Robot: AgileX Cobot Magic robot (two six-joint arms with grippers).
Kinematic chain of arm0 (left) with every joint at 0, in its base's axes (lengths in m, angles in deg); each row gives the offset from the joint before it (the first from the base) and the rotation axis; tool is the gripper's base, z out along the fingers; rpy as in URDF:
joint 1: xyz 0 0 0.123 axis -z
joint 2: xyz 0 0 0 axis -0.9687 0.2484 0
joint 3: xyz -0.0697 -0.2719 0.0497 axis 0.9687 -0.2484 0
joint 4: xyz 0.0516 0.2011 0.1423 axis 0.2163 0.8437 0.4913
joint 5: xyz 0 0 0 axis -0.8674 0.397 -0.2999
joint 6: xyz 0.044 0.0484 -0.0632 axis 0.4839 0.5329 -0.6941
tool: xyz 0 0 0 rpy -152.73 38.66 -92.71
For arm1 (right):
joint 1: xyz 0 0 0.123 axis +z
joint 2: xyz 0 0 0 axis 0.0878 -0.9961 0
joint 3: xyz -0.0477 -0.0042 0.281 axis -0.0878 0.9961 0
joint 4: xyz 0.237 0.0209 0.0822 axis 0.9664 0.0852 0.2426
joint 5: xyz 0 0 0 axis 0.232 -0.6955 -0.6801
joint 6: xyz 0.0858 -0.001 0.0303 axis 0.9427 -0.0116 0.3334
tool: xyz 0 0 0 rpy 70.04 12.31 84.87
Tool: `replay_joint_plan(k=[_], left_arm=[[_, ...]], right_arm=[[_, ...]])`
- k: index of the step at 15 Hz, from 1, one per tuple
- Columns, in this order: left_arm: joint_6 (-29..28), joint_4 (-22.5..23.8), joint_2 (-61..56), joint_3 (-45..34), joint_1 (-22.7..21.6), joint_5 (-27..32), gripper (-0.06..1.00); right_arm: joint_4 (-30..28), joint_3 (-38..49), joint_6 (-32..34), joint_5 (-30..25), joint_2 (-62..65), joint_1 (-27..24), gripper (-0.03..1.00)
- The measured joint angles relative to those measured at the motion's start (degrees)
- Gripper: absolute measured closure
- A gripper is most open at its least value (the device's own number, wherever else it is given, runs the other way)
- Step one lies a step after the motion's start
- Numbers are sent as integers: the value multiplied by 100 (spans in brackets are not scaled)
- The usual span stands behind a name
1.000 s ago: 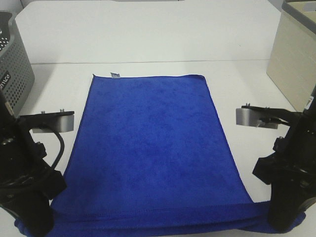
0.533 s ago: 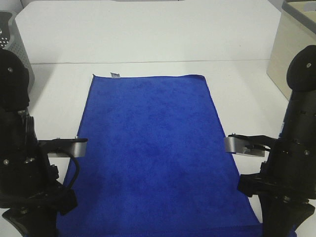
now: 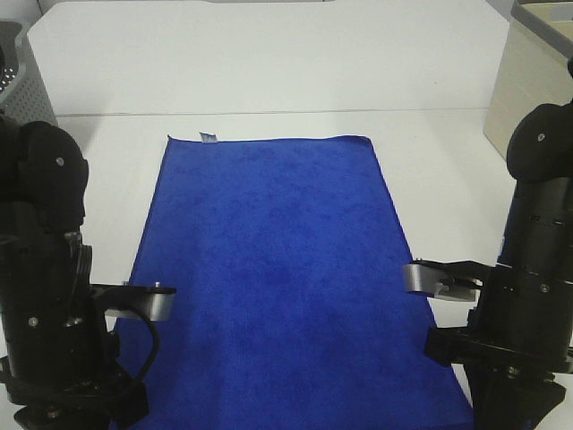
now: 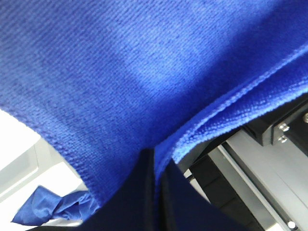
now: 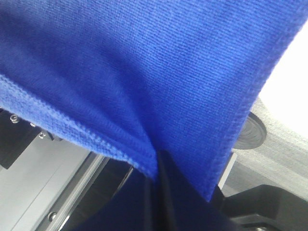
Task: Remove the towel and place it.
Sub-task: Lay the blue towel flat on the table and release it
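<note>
Grey perforated basket (image 3: 27, 76) sits well beyond the left hand, at the far-left end of the bench (image 3: 269, 63).

Left arm (image 3: 45, 296) stands upright at the near-left side with its wrist pointing down, and its tip drops out of the high view. In the left wrist view, the left hand (image 4: 154, 161) is fully closed. Its fingers pinch a hemmed edge of the towel (image 3: 269, 269), and the cloth gathers into a fold right at the tips.

The towel spans the gap between the two hands and runs away from them across the bench. It is a deep blue, plush rectangle, lying flat with no big wrinkles. A small white tag (image 3: 208, 137) sits at the far corner on the left hand's side.

Right arm (image 3: 537, 269) mirrors the left: upright, wrist down, near-right. The right hand (image 5: 156, 163) is also fully closed, clamped on the towel's edge, with the hem creased at the tips.

A beige box (image 3: 537, 90) stands beyond the right hand, far right.
</note>
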Motion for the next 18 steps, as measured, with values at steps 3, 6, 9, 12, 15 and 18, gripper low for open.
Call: replay_joint_plan(k=[3, 6, 9, 12, 15, 18], left_arm=[[40, -29, 126, 0, 6, 0, 94], [63, -46, 315, 29, 6, 0, 94], [86, -52, 544, 115, 6, 0, 94], [86, -40, 579, 258, 6, 63, 94], [86, -29, 579, 304, 6, 120, 94], [86, -6, 579, 304, 6, 126, 94]], right_arm=[[80, 189, 0, 0, -120, 0, 95], [126, 206, 0, 6, -464, 0, 95], [138, 201, 0, 6, -802, -6, 95], [132, 201, 0, 6, -928, -6, 95], [241, 201, -17, 6, -928, -11, 95], [350, 201, -149, 0, -928, -11, 95]])
